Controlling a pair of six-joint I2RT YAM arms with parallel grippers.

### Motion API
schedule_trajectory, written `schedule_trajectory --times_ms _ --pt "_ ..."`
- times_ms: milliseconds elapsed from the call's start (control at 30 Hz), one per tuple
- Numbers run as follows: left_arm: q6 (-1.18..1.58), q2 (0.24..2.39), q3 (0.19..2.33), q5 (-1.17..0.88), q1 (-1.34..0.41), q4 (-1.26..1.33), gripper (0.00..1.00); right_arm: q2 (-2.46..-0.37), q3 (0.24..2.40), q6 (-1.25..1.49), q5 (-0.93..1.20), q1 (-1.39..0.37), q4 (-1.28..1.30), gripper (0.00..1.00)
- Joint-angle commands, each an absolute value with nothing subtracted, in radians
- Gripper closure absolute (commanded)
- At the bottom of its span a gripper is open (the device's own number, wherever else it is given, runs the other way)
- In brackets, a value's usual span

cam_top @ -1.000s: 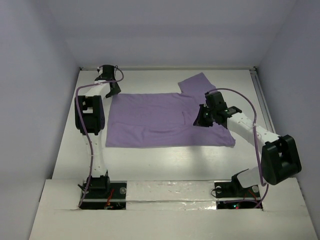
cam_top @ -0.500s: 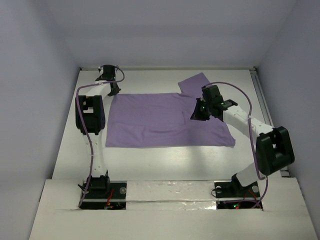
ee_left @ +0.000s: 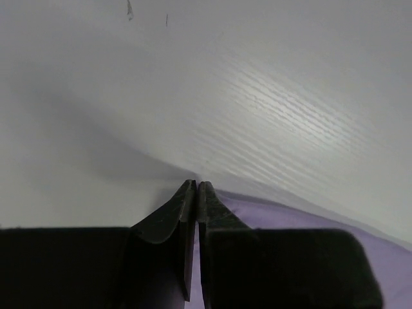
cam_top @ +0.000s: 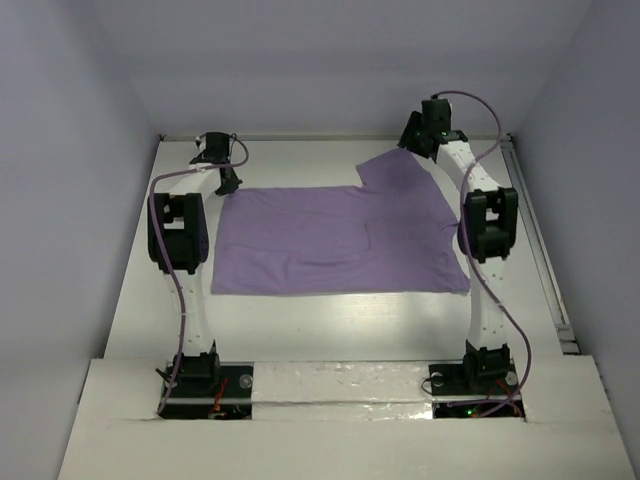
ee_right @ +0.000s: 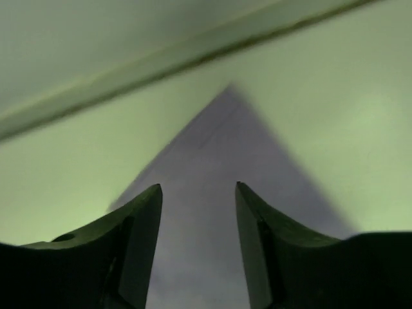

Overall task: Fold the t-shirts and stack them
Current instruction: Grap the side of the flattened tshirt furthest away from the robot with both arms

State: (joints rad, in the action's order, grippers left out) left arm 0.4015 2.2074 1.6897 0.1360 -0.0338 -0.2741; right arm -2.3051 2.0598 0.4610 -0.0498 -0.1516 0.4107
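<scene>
1. Left gripper (cam_top: pixel 228 183): in the wrist view (ee_left: pixel 196 188) the two jaws are pressed together with only a hairline slit between them. Purple fabric shows in the slit, and I cannot tell whether any is pinched.
2. The t-shirt (cam_top: pixel 330 240) is lavender-purple and lies spread flat on the white table (cam_top: pixel 330 330). Seen from the left wrist, its edge (ee_left: pixel 283 212) starts right at the closed jaw tips and runs off to their right. To the left of the tips and ahead of them there is bare table only.
3. From the top view, the left jaw tips sit at the shirt's far left corner. I cannot tell whether they touch it.
4. Right gripper (cam_top: pixel 410 135): in the wrist view (ee_right: pixel 196 193) the jaws stand apart with a wide gap and hold nothing.
5. Sleeve (cam_top: pixel 395 168): its pointed end (ee_right: pixel 212 167) lies ahead of the open right jaws, centred on the gap and tapering away from them. The view is blurred, so contact cannot be judged.
6. In the top view the right gripper is raised near the table's back edge, with the sleeve just on the near side of its jaws.
</scene>
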Motion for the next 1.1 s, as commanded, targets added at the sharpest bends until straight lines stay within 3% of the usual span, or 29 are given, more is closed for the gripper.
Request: schedule_trajectory --times_ms 0,33,133,467,667,733,933,1067 --pt "0.423 2.089 1.649 0.12 -0.046 -0.264 1.0 -2.518 2.377 0.434 -0.158 -0.112 0.485 0.43" --pt "0.423 2.083 1.638 0.106 -0.046 -0.262 1.0 -2.63 2.536 0.436 -0.166 -0.112 0.495 0.38" --pt "0.425 2.082 1.632 0.098 -0.046 -0.268 1.0 -2.735 2.652 0.468 -0.176 -0.092 0.496 0.34" --pt "0.408 2.102 1.651 0.089 -0.055 -0.265 1.0 -2.864 2.629 0.728 0.099 -0.058 0.379 0.4" --pt "0.414 2.121 1.677 0.089 -0.055 -0.27 1.0 -2.872 2.597 0.77 0.144 -0.067 0.368 0.44" --pt "0.417 2.125 1.677 0.089 -0.055 -0.268 1.0 -2.872 2.599 0.769 0.146 -0.067 0.373 0.52" --pt "0.419 2.117 1.674 0.09 -0.055 -0.27 1.0 -2.838 2.545 0.756 0.146 -0.067 0.373 0.6" --pt "0.419 2.117 1.68 0.091 -0.055 -0.268 1.0 -2.819 2.537 0.724 0.137 -0.067 0.393 0.77"
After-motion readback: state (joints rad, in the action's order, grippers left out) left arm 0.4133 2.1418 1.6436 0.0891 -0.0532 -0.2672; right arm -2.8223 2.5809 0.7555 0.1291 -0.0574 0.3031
